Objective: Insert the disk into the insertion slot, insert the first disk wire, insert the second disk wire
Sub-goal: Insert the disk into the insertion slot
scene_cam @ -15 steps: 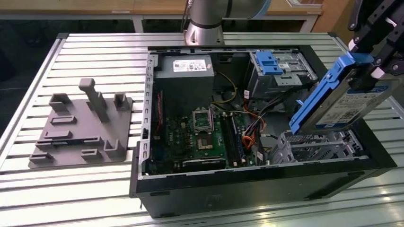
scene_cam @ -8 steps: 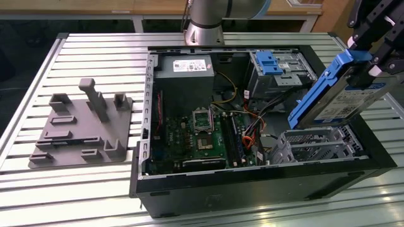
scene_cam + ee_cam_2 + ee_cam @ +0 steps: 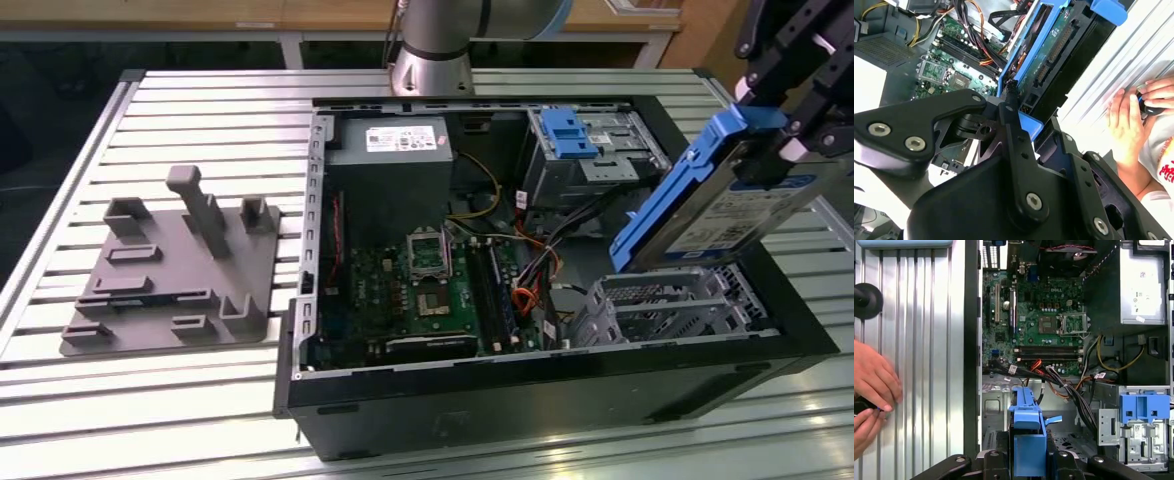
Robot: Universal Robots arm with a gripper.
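Am gripping the flat grey hard drive in its bright blue plastic carrier (image 3: 714,215) by its upper end, pincer (image 3: 781,140) clamped on it. Long axis is tilting steeply, lower end hanging just above the low perforated silver sheet-metal bay (image 3: 674,300), which is lying below the pincer.

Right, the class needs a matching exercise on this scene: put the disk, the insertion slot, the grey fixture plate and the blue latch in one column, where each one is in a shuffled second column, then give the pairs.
1. the disk
2. the insertion slot
3. the grey fixture plate
4. the blue latch

A. flat on the slatted table, at the exterior view's left of the computer case
B. tilted above the case, held in the gripper
C. inside the case, below the disk, with nothing in it
D. on the taller silver cage

Pairs: 1-B, 2-C, 3-A, 4-D.
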